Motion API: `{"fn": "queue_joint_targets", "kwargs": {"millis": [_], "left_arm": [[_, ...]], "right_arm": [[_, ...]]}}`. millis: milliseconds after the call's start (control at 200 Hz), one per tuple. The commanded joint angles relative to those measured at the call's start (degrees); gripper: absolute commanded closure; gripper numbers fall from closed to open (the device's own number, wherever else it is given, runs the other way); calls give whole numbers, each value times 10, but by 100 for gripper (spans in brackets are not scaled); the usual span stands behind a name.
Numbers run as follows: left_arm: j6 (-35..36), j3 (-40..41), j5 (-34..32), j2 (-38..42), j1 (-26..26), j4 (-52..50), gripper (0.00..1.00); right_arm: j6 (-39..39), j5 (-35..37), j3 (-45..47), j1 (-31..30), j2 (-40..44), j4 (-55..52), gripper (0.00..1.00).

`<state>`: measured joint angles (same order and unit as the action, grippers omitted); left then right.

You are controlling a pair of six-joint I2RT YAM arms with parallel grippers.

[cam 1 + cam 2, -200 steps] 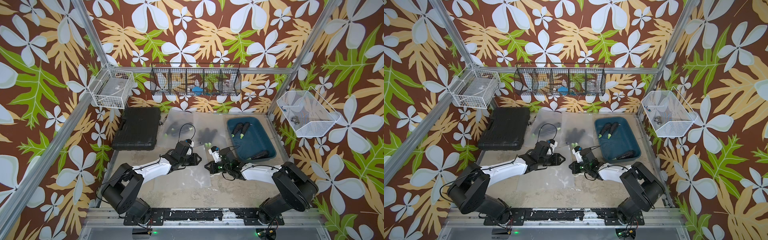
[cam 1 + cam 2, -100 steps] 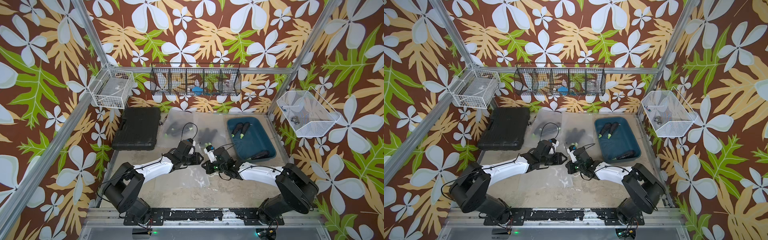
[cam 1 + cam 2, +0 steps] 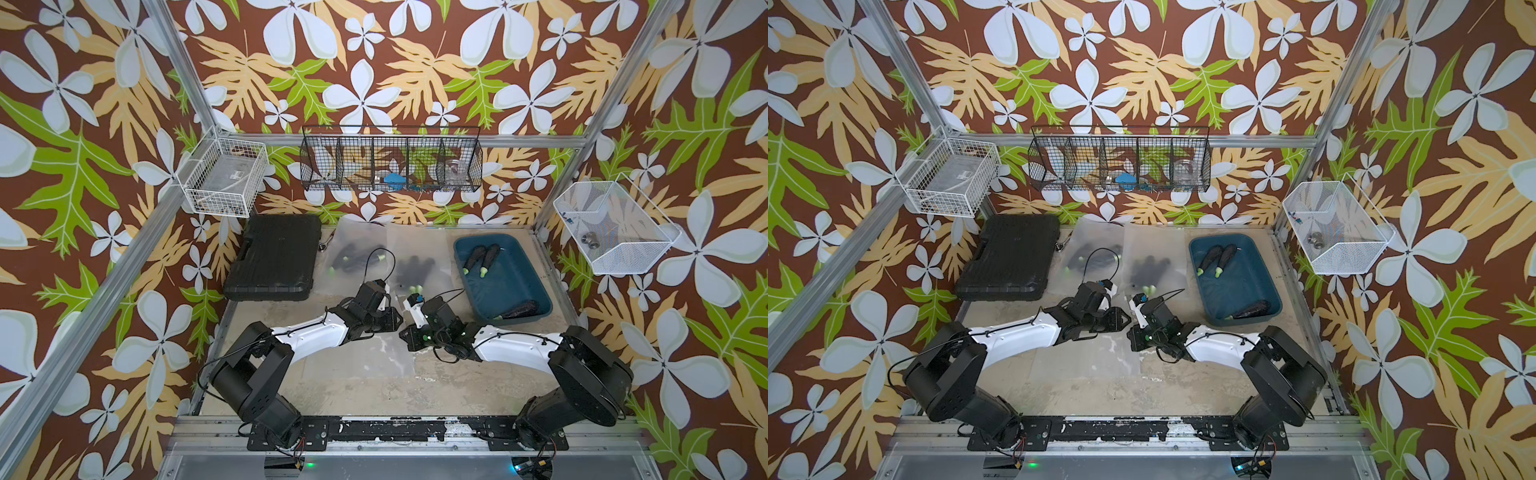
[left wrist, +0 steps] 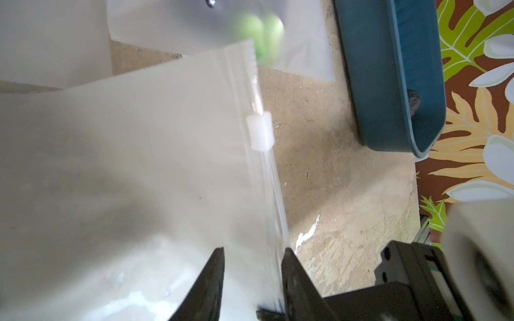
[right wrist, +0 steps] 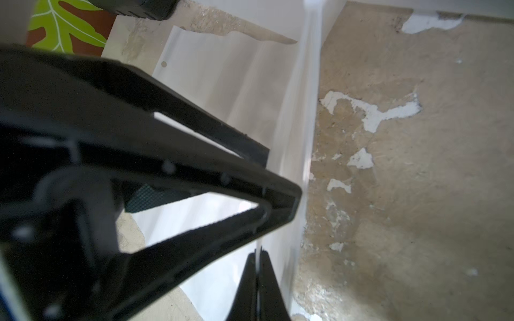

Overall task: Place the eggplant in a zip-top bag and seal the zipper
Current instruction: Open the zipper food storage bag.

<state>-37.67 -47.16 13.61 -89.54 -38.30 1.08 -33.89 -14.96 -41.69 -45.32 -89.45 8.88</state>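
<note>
One empty zip-top bag (image 4: 139, 152) sits on the surface (image 3: 374, 374) just beside the blue bin (image 3: 457, 249): right tool (image 5: 258, 255) pinched tight on its edge, left tool (image 4: 251, 258) narrowly parted around the zipper track (image 4: 267, 172). Three eggplants (image 3: 476, 256) lie inside the bin, not bagged.

Eggplants (image 3: 1227, 255) in blue tub (image 3: 1241, 286)

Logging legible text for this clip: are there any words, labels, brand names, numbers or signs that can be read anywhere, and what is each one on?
No text can be read in any view.
Small dark label on the clear packet in the white wire basket: too small to read.
Zip-top bag, black case, blue tub: no print visible.
</note>
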Motion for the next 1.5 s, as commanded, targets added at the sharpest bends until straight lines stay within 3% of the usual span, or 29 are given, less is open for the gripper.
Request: {"fn": "queue_joint_targets", "kwargs": {"millis": [0, 345, 566, 711, 1021, 1091, 1216, 1316, 1491], "left_arm": [[13, 4, -2, 1, 0, -3, 68], [8, 16, 1, 3, 0, 6, 86], [-7, 11, 21, 9, 0, 22, 70], [-5, 8, 19, 7, 0, 15, 71], [-2, 9, 20, 5, 0, 10, 94], [2, 7, 19, 10, 0, 8, 100], [12, 5, 18, 16, 0, 4, 100], [18, 8, 21, 23, 0, 2, 100], [25, 18, 25, 40, 0, 6, 100]], "right_arm": [[-7, 7, -3, 0, 0, 8, 100], [-7, -2, -3, 0, 16, 20, 100], [-2, -9, 5, -4, 16, 20, 99], [-7, -11, 11, -6, 18, 33, 99], [-14, -24, 6, -16, 30, 51, 98], [-11, -21, 7, -15, 31, 45, 94], [0, -20, 14, -4, 47, 30, 87], [1, -25, 33, 29, 83, 18, 73], [16, -35, 66, 93, 136, 3, 64]]}}
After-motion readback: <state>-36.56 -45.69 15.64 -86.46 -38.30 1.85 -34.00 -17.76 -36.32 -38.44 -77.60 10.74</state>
